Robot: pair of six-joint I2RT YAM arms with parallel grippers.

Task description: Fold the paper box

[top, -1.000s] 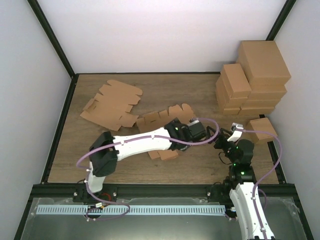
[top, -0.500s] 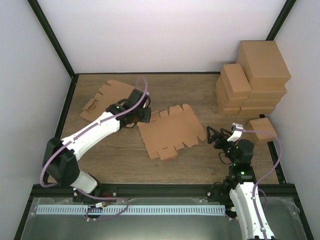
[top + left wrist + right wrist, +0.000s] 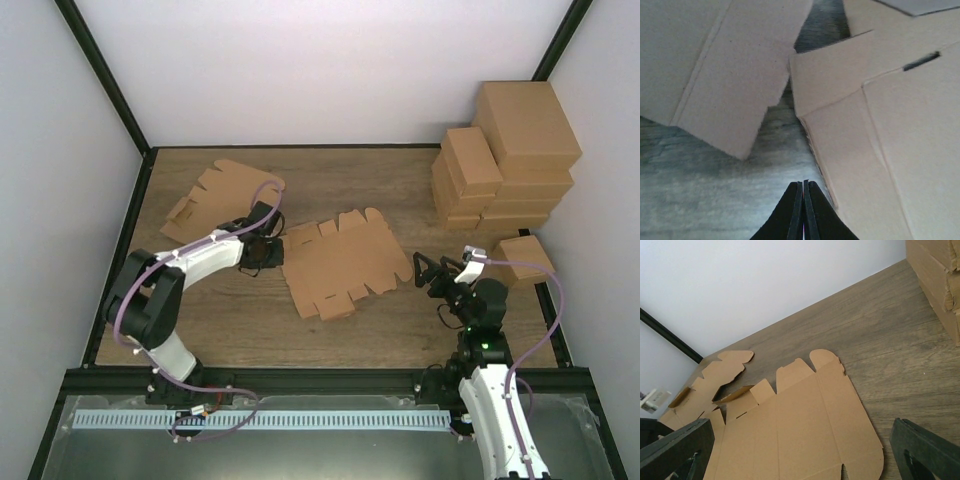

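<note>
The paper box (image 3: 343, 262) lies flat and unfolded in the middle of the table, a thin brown die-cut sheet with flaps along its edges. My left gripper (image 3: 272, 250) is low at its left edge. In the left wrist view that gripper (image 3: 803, 184) is shut with nothing between its tips, and the sheet's edge (image 3: 880, 150) runs just to their right. My right gripper (image 3: 425, 272) stands open just off the box's right end. Its wrist view shows the sheet (image 3: 805, 425) spread between the two wide fingers (image 3: 677, 450), untouched.
A notched cardboard blank (image 3: 222, 200) lies at the back left, close behind the left gripper, and shows at the upper left of the left wrist view (image 3: 725, 75). Closed brown cartons (image 3: 505, 150) are stacked at the back right. A small carton (image 3: 527, 255) sits beside the right arm.
The left arm swung from the box's right end to the back-left blank, then dropped to the box's left edge, and its gripper closed. The right arm stayed still.
</note>
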